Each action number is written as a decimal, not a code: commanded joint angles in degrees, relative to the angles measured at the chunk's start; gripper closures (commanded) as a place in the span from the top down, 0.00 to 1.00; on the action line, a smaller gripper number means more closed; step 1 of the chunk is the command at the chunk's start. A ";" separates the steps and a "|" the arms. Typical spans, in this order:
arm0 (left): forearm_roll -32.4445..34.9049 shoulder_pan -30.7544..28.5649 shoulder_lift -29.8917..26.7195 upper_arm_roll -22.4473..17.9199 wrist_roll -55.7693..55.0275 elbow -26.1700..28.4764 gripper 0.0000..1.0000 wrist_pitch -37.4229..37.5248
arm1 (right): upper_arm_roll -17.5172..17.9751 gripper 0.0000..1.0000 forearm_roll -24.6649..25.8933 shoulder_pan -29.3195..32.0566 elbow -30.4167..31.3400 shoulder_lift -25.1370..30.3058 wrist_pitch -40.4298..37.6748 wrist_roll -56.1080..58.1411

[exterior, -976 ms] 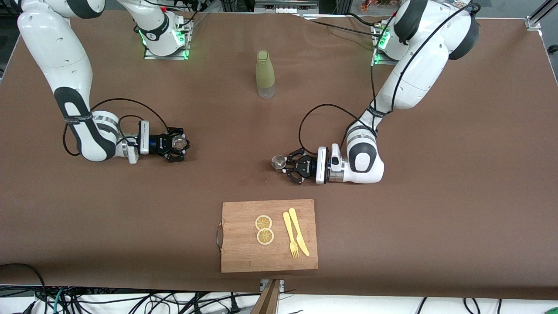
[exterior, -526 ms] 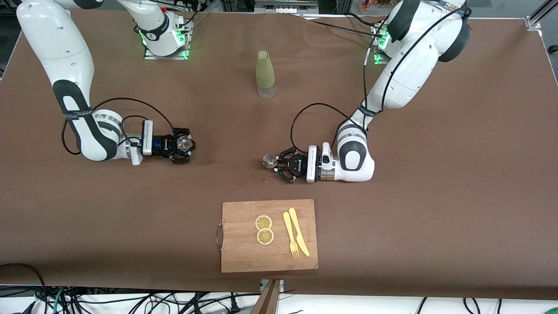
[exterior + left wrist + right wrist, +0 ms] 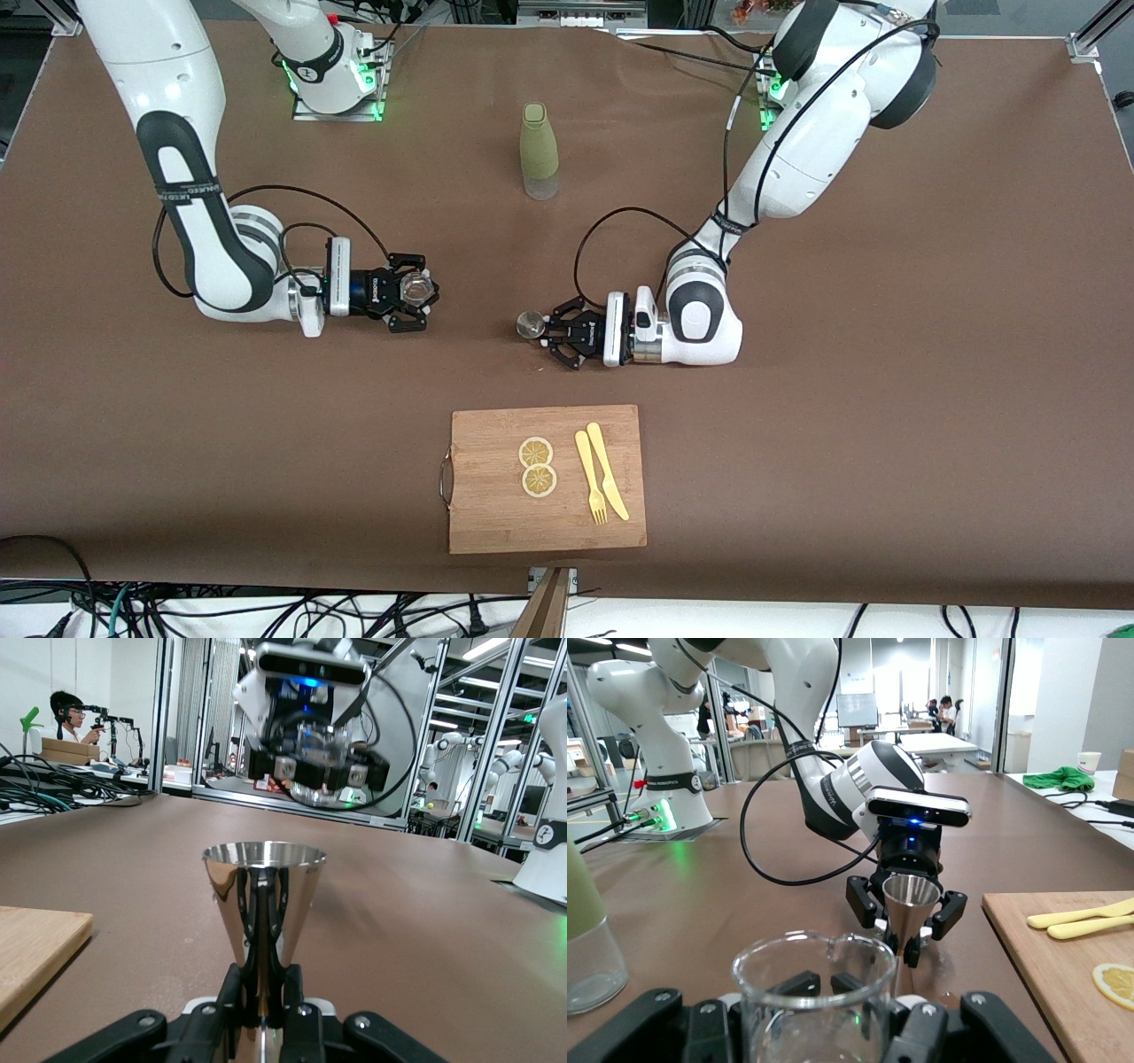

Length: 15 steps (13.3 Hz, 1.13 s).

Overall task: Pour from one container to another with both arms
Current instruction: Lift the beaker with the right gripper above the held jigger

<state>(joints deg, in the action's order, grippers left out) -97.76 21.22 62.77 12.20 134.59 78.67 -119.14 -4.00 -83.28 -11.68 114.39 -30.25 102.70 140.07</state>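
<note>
Grippers face each other low over the middle of the table [image 3: 886, 399], each carrying a vessel. The left gripper [image 3: 551, 334], reaching from the left arm's end, is clamped tight on the stem of a steel jigger [image 3: 530, 325]; in the left wrist view the jigger [image 3: 263, 904] stands upright, mouth up, with the black fingers [image 3: 252, 988] pinched on its narrow base. The right gripper [image 3: 415, 296] is closed on a small glass beaker [image 3: 416, 287]; in the right wrist view the clear beaker [image 3: 815, 1001] sits upright between the jaws, with the jigger [image 3: 911, 904] and left gripper [image 3: 908, 935] facing it farther off. The two vessels are near each other but apart, bare tabletop between them. A green bottle [image 3: 539, 151] stands upright farther from the front camera, between the two bases. A wooden board [image 3: 496, 514] lies nearer to the front camera, with two lemon slices [image 3: 537, 466], a yellow fork [image 3: 590, 478] and a yellow knife [image 3: 608, 470] on it.
</note>
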 commanded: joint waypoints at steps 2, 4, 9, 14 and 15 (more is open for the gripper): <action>-2.78 1.80 0.86 0.28 2.35 -2.03 0.00 -3.47 | -2.06 0.00 -1.09 -3.69 1.54 3.53 4.33 -5.33; -3.66 2.15 0.86 0.54 2.43 -2.12 0.00 -3.47 | -2.06 0.00 -1.36 -5.01 1.27 3.53 6.36 -6.91; -3.75 2.33 0.86 0.98 2.43 -2.21 0.00 -3.47 | -2.06 0.00 -3.91 -7.30 0.40 3.45 10.15 -8.05; -5.07 3.03 0.86 1.07 2.43 -2.21 0.00 -3.47 | -2.06 0.00 -3.99 -9.49 -1.27 3.53 13.66 -12.35; -5.07 3.03 0.86 1.07 2.52 -2.21 0.00 -3.47 | -2.06 0.00 -3.91 -9.58 -1.45 3.45 14.19 -12.89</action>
<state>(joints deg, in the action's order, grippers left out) -100.25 23.51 62.78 12.90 134.59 78.04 -121.00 -5.33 -86.29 -19.80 112.99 -27.99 115.41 129.52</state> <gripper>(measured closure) 0.793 0.877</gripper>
